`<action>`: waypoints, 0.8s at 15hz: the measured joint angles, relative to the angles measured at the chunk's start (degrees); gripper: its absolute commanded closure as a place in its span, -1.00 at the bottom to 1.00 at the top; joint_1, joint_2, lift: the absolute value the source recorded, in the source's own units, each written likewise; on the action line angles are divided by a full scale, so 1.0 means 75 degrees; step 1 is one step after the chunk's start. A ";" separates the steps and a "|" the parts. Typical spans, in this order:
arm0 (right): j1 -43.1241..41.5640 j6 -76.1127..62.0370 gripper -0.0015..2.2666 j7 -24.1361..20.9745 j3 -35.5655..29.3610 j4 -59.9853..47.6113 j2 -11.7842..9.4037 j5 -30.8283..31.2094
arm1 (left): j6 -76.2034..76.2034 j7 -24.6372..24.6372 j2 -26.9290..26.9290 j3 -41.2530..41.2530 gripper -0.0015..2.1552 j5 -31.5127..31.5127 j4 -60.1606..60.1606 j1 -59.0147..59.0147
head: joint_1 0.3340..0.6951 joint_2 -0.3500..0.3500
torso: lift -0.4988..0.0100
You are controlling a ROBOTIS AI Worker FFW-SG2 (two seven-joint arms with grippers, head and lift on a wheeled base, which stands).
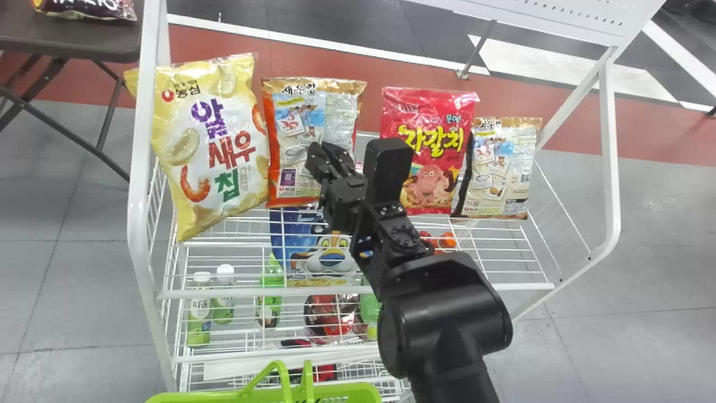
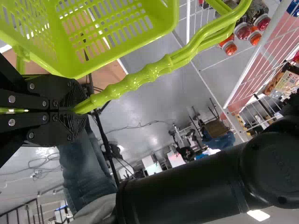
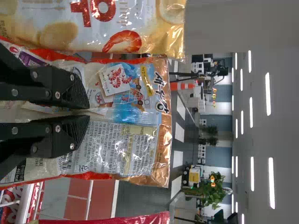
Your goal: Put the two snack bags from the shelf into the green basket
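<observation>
In the head view my right gripper (image 1: 323, 158) is at the front of the orange-edged snack bag (image 1: 339, 115), which stands on the shelf's top tier. Seen from the right wrist, this gripper (image 3: 80, 112) is closing on a fold down the middle of the bag (image 3: 133, 147). The green basket (image 1: 218, 396) is at the head view's bottom edge. My left gripper (image 2: 77, 110) is shut on the handle (image 2: 140, 77) of the basket (image 2: 84, 53) in the left wrist view.
A yellow snack bag (image 1: 210, 140) stands left of the orange-edged one, a red bag (image 1: 428, 148) and a beige bag (image 1: 500, 168) to its right. White shelf posts (image 1: 138, 207) frame them. Bottles (image 1: 199, 313) and a blue cereal pack (image 1: 296, 238) are lower down.
</observation>
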 measured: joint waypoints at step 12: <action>0.2123 0.1089 0.83 0.0058 -0.0360 -0.3207 -0.0476 -0.0515 | -0.0010 -0.0057 -0.0007 -0.0081 0.68 -0.0012 -0.0071 0.0054 | 1.00 -1.00 | 0.92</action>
